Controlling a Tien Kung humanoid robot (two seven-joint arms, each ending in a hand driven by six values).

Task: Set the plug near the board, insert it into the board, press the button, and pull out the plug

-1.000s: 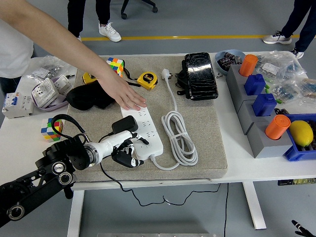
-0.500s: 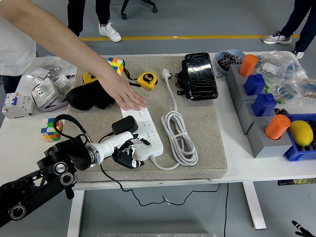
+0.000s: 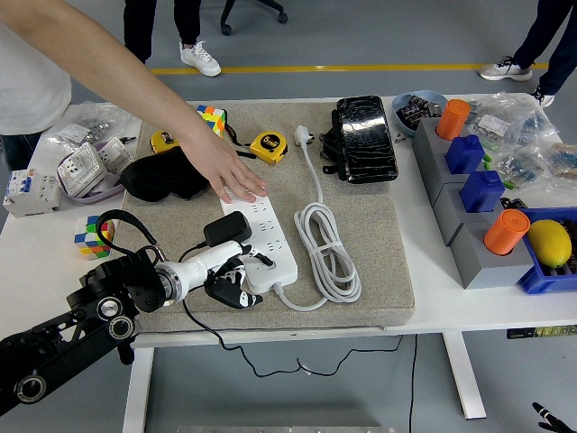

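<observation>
A white power strip (image 3: pixel 261 236) lies on the grey mat (image 3: pixel 379 244), its white cord coiled (image 3: pixel 329 257) to the right. My left hand (image 3: pixel 230 271) sits at the strip's near-left corner with its fingers curled. It is nearly shut beside a black plug (image 3: pixel 225 230), which rests against the strip's left edge. I cannot tell whether the plug's pins are in a socket. The plug's black cable (image 3: pixel 194 316) hangs over the table's front edge. A person's hand (image 3: pixel 230 176) presses flat on the strip's far end. My right arm is out of view but for its fingertips.
Near the strip's far end are a black pouch (image 3: pixel 158 176), a yellow tape measure (image 3: pixel 268 146) and a black bag (image 3: pixel 365 140). Two puzzle cubes (image 3: pixel 93 236) (image 3: pixel 209 117) lie left. Grey blocks with blue and orange pieces (image 3: pixel 473 198) stand right, by a lemon (image 3: pixel 550 242).
My left hand has hardly moved at the strip's near corner. The person's arm has shifted slightly while the hand stays pressed on the strip.
</observation>
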